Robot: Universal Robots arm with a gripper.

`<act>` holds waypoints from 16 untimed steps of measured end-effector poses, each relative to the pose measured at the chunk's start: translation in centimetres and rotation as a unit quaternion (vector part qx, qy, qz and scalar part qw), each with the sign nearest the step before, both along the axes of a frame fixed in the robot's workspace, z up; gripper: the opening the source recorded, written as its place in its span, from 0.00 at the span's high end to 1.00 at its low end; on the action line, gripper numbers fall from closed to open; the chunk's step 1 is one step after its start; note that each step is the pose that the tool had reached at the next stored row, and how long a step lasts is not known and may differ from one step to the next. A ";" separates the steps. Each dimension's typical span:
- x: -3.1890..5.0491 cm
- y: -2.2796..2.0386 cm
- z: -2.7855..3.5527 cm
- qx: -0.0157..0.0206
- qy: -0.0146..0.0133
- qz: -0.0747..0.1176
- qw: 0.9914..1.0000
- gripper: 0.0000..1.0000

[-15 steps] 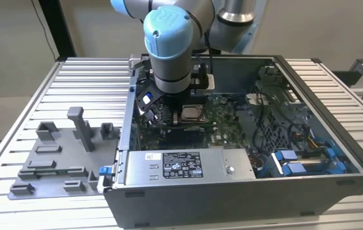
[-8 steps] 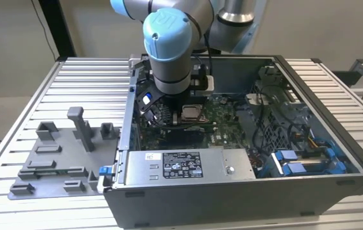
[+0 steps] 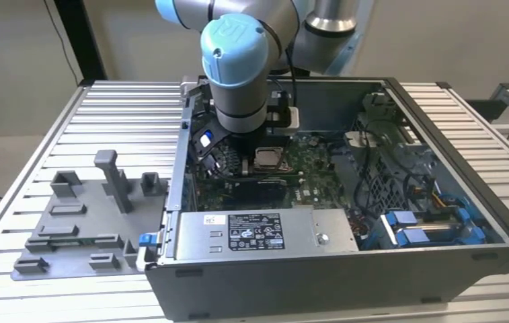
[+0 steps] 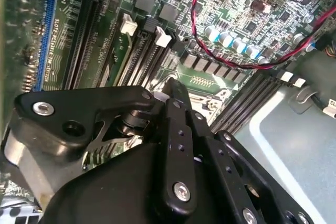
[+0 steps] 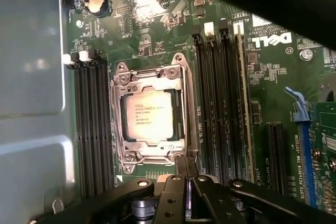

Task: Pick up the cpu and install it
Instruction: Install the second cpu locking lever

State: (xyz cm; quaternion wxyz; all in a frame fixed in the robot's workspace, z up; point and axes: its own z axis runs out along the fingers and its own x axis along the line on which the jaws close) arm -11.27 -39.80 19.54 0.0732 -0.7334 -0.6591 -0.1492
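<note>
Black linkage of the gripper fills the near edge of the first wrist view, its fingers drawn together with nothing between them, just beside the socket frame. Within that frame sits the cpu, its pale silver top flat and square to the opening. Dark memory slots flank the frame on both sides across the green motherboard. In the exterior view the arm reaches down into the open computer case, and the cpu lies on the board just by it. Grey fixture blocks stand outside the case on the slatted table, toward the exterior view's left.
</note>
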 end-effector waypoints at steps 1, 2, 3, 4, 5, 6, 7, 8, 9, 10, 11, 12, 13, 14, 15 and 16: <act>0.00 0.09 0.00 0.000 0.000 0.000 1.000 1.00; 0.00 0.17 0.00 0.000 0.000 0.000 1.000 1.00; 0.00 0.27 -0.01 0.000 0.001 0.000 1.000 1.00; 0.01 0.43 -0.01 -0.001 0.001 0.000 1.000 1.00; 0.01 0.43 -0.01 -0.002 0.002 0.000 1.000 1.00; 0.02 0.44 -0.02 -0.005 0.005 0.000 1.000 1.00; 0.01 0.44 -0.01 -0.009 0.009 0.000 1.000 1.00; 0.00 0.43 0.00 -0.013 0.013 0.000 1.000 1.00; 0.00 0.44 -0.02 -0.017 0.016 0.000 1.000 1.00; 0.00 0.46 -0.03 -0.021 0.018 0.000 1.000 1.00; 0.00 0.48 -0.03 -0.024 0.020 0.000 1.000 1.00; 0.00 0.51 -0.02 -0.026 0.021 0.000 0.999 1.00; 0.00 0.55 -0.03 -0.028 0.021 0.000 0.999 1.00; 0.00 0.59 -0.04 -0.030 0.023 0.000 0.999 1.00; 0.00 0.61 -0.04 -0.032 0.024 0.000 0.999 1.00; 0.00 0.62 -0.04 -0.035 0.026 0.000 0.999 1.00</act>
